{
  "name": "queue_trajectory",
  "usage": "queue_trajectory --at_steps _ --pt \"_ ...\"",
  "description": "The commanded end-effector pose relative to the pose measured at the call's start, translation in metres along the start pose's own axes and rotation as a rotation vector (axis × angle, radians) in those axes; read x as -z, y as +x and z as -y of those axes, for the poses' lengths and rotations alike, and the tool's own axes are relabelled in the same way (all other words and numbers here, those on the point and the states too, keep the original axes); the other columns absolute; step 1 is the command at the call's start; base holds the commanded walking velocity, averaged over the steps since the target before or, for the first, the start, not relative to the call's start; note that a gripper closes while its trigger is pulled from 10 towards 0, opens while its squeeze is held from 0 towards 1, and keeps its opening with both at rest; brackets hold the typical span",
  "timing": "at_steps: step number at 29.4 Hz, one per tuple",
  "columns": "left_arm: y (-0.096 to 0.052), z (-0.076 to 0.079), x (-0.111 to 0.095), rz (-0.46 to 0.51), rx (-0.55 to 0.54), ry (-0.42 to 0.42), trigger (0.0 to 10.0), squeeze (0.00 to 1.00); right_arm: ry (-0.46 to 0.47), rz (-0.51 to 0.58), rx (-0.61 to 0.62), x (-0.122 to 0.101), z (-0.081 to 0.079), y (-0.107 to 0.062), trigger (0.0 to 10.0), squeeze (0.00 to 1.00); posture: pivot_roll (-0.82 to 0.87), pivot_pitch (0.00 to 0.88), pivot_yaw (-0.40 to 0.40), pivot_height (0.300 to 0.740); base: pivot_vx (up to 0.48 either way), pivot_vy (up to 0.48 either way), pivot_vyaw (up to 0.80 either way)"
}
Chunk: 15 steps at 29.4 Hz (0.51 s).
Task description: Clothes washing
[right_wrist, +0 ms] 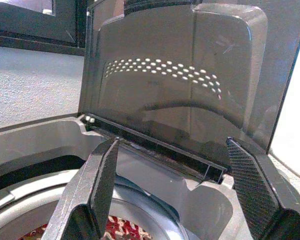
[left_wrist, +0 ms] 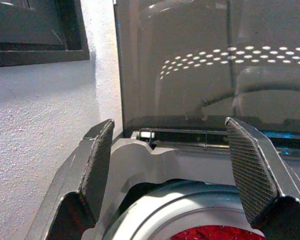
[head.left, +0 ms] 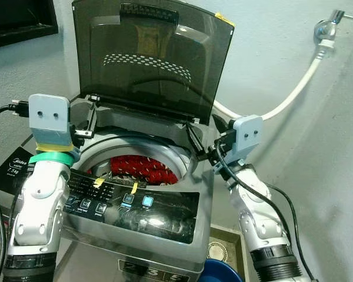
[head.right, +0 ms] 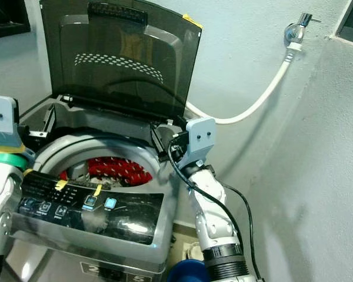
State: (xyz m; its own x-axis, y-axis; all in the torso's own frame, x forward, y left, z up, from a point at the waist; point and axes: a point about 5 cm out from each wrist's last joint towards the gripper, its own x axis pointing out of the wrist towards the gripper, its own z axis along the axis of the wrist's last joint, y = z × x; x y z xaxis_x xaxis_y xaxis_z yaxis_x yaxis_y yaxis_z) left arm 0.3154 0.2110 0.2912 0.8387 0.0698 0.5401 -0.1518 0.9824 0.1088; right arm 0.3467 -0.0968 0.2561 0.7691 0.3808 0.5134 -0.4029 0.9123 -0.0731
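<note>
A grey top-loading washing machine [head.left: 182, 235] stands before me with its smoky lid [head.left: 153, 59] raised upright. A red and white garment [head.left: 144, 169] lies in the drum. My left gripper [left_wrist: 172, 130] hovers open over the machine's left rear rim, with nothing between its fingers [left_wrist: 97, 160]. My right gripper [right_wrist: 172, 142] is open over the right rear rim, beside the lid hinge, and also holds nothing. In the left eye view both wrists flank the tub, the left gripper [head.left: 82, 136] and the right gripper [head.left: 197, 147] pointing inward.
A white hose [head.left: 294, 88] runs from a wall tap [head.left: 329, 26] down behind the machine. A blue basin [head.left: 226, 273] sits on the floor at the front right. The control panel [head.left: 135, 205] faces me.
</note>
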Motion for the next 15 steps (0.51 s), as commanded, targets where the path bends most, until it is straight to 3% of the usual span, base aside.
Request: queue_trajectory --at_steps 1,15 --pt "-0.0013 0.0029 0.0050 -0.024 0.011 -0.014 10.0 0.00 -0.004 -0.016 0.021 0.0049 0.0043 -0.0043 10.0 0.00 0.05 0.000 -0.038 0.740 0.000 0.000 0.00" --pt "0.0004 0.0067 0.0054 -0.024 0.024 -0.013 10.0 0.00 0.001 -0.012 0.029 0.0042 0.0052 -0.0046 10.0 0.00 0.04 0.000 -0.041 0.740 0.000 0.000 0.00"
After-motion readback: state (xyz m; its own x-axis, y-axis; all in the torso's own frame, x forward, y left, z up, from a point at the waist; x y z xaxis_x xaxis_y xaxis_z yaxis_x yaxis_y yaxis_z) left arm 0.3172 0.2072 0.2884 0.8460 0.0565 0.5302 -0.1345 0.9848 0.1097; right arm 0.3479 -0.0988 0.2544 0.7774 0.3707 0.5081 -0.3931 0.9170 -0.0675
